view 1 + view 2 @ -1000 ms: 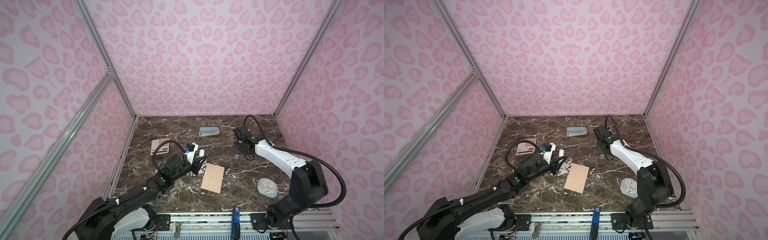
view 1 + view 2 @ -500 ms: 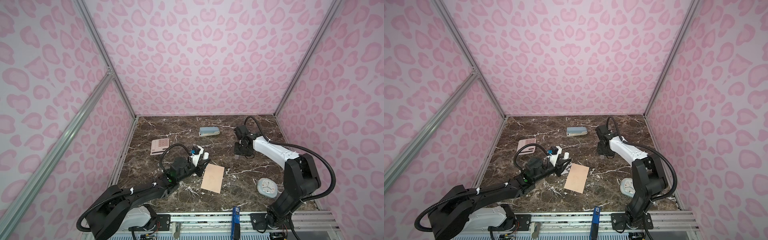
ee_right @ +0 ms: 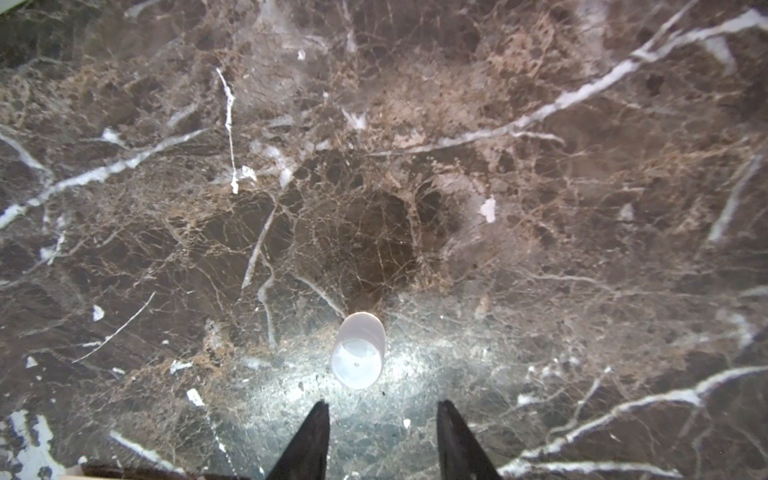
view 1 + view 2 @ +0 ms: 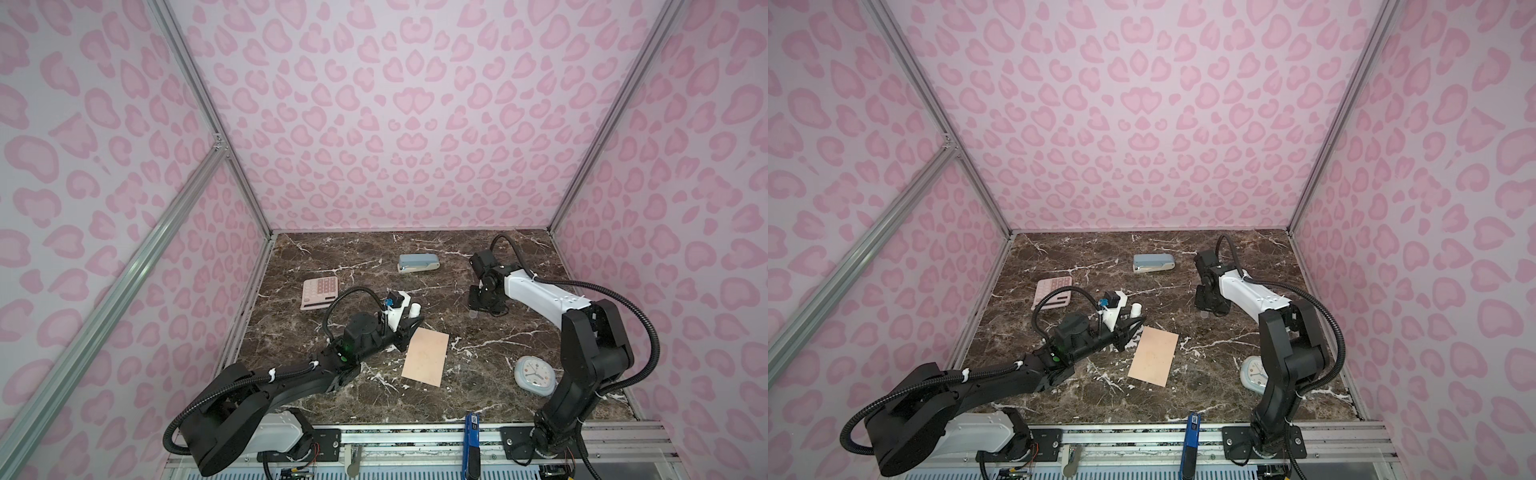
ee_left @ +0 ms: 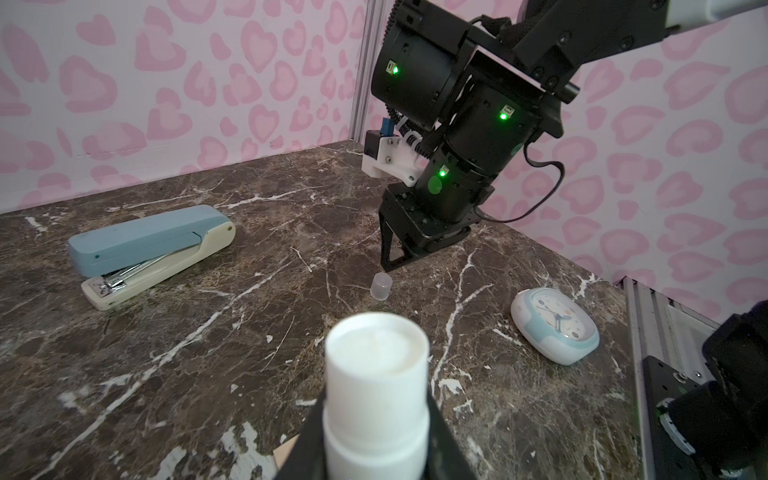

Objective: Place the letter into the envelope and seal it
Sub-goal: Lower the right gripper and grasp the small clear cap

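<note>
The peach envelope (image 4: pixel 425 356) (image 4: pixel 1153 356) lies flat on the marble near the front middle; one corner (image 5: pixel 286 453) shows in the left wrist view. The letter is out of view. My left gripper (image 4: pixel 411 322) (image 4: pixel 1133 324) (image 5: pixel 376 415) is shut on an uncapped white glue stick (image 4: pixel 414 309) (image 5: pixel 376 386), well above the envelope's far left corner. My right gripper (image 4: pixel 478 307) (image 3: pixel 382 409) points down at the back right, open, with nothing between its jaws. A small translucent cap (image 3: pixel 358 351) (image 5: pixel 381 286) (image 4: pixel 473 316) stands on the table just beyond its tips.
A blue and cream stapler (image 4: pixel 417 263) (image 5: pixel 149 245) lies at the back middle. A pink calculator (image 4: pixel 320 293) sits at the left. A pale blue clock (image 4: pixel 535 375) (image 5: pixel 555 326) lies front right beside the right arm's base.
The left arm has moved a little, carrying the glue stick slightly right toward the envelope. The right arm's elbow has drawn back while its gripper stays over the cap.
</note>
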Controlling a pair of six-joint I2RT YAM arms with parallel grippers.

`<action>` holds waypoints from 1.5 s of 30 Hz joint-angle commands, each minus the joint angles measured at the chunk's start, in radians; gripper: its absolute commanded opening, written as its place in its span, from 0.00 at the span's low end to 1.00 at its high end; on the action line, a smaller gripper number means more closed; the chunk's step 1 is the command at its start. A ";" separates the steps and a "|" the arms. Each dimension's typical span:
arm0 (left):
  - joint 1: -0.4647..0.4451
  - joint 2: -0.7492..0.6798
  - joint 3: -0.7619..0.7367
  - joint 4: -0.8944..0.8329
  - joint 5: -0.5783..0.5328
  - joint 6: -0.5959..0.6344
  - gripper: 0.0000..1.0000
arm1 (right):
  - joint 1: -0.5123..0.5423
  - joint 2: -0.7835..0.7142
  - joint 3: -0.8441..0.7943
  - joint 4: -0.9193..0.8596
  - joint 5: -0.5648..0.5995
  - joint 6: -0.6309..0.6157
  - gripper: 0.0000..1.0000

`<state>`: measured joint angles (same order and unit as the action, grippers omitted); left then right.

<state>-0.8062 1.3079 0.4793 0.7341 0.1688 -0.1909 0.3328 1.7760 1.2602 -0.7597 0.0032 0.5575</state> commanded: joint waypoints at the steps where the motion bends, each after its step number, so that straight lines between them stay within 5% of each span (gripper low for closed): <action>1: 0.000 0.006 0.007 0.047 0.010 0.004 0.04 | 0.000 0.024 0.011 0.001 -0.009 0.007 0.45; 45: 0.000 0.003 0.006 0.013 0.006 0.010 0.04 | 0.000 0.127 0.050 0.003 -0.034 -0.011 0.35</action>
<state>-0.8062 1.3067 0.4793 0.7280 0.1688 -0.1902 0.3332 1.8908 1.3060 -0.7528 -0.0307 0.5529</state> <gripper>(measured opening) 0.279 0.349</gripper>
